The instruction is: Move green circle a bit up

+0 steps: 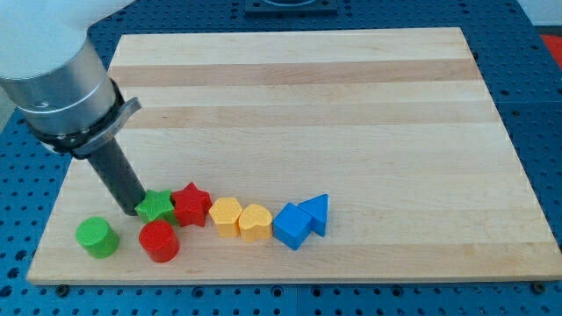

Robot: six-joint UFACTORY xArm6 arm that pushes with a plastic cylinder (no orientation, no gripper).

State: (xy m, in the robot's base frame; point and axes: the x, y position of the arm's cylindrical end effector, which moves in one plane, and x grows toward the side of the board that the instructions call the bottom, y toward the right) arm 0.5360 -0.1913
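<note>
A row of small blocks lies along the lower part of the wooden tabletop [299, 96]. From the view's left it runs: a green star [156, 206], a red star [191, 204] touching it, a yellow hexagon-like block [226, 217], a yellow heart [255, 222] pressed against that, then a blue cube [291, 226] with a blue triangle [315, 213] touching it at the view's right. A red cylinder [159, 241] sits just below the two stars, near the tabletop's bottom edge.

The green circle [97, 237], a short upright cylinder in bright green with a round flat top, stands alone near the bottom left corner of the tabletop, just left of the red cylinder with a small gap between them. The wood directly above it is crossed by the dark rod, which slants down from the grey arm body at the view's upper left.

My tip [140, 211] rests at the left side of the green star, apparently touching it, above and to the right of the green circle. There is no hand on this arm, only the rod, so nothing is grasped.
</note>
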